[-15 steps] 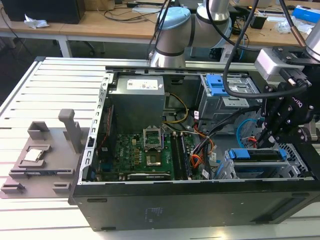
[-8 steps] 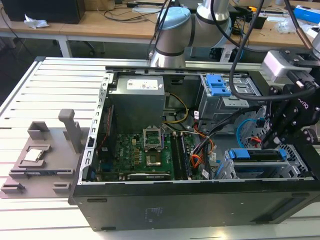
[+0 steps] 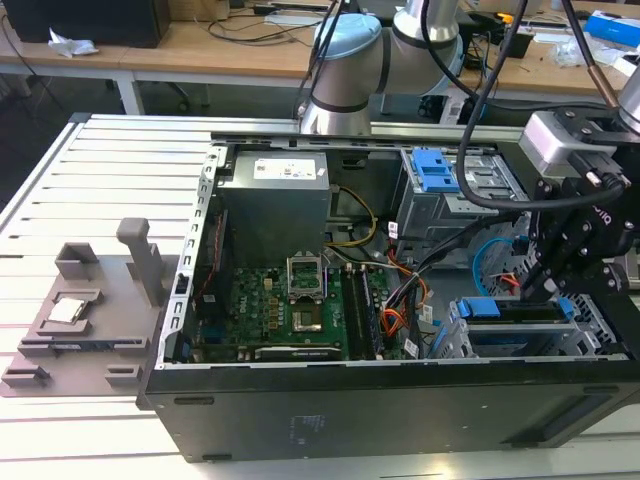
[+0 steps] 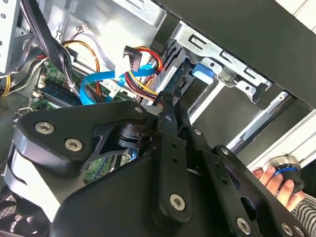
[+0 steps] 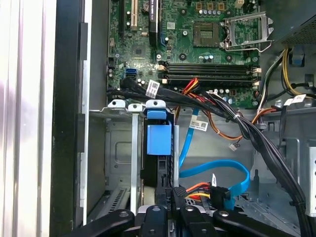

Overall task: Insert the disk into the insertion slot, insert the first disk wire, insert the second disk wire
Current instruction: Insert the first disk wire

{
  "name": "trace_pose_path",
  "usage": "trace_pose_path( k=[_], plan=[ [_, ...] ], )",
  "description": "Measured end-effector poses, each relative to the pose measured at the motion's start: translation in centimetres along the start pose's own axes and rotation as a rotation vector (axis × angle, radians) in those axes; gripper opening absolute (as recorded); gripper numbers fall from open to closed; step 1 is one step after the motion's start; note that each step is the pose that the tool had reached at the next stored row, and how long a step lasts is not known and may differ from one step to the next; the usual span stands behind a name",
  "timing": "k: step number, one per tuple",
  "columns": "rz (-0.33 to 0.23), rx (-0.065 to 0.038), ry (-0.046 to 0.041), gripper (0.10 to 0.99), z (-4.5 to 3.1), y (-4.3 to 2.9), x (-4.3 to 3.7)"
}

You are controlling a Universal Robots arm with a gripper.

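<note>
The disk (image 3: 515, 313) in its blue carrier (image 5: 158, 139) stands edge-on inside the insertion slot (image 3: 455, 338), a silver cage (image 5: 121, 148) at the case's front corner on the exterior view's right. My gripper (image 3: 553, 300) is right at the disk's rear end. Its black fingers (image 4: 168, 113) lie close together, closed on something thin that is barely discernible. A blue flat cable (image 5: 217, 170) and a black connector (image 4: 132, 52) on red, yellow and orange wires hang loose beside my gripper (image 5: 173, 193). The carrier's blue tab (image 4: 202, 70) shows past the fingertips.
The open computer case holds a green motherboard (image 3: 290, 310), a power supply box (image 3: 275, 200) and a second grey cage with a blue latch (image 3: 435, 170). Black cable bundles (image 5: 256, 143) cross the case. A person's hand (image 4: 271, 177) holds a round knob outside the case.
</note>
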State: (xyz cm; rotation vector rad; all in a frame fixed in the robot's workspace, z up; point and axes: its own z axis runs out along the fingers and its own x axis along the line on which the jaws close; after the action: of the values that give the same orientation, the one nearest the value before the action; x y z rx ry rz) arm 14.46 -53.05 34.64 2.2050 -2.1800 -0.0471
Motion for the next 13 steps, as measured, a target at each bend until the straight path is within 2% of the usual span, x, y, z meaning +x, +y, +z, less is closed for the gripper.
trace_pose_path(
  k=[5,13],
  plan=[
    [0.0,0.0,0.0001,0.165,0.05,-0.36,-0.11],
    [0.0,0.0,0.0,0.165,0.1,-0.43,0.16]
  ],
)
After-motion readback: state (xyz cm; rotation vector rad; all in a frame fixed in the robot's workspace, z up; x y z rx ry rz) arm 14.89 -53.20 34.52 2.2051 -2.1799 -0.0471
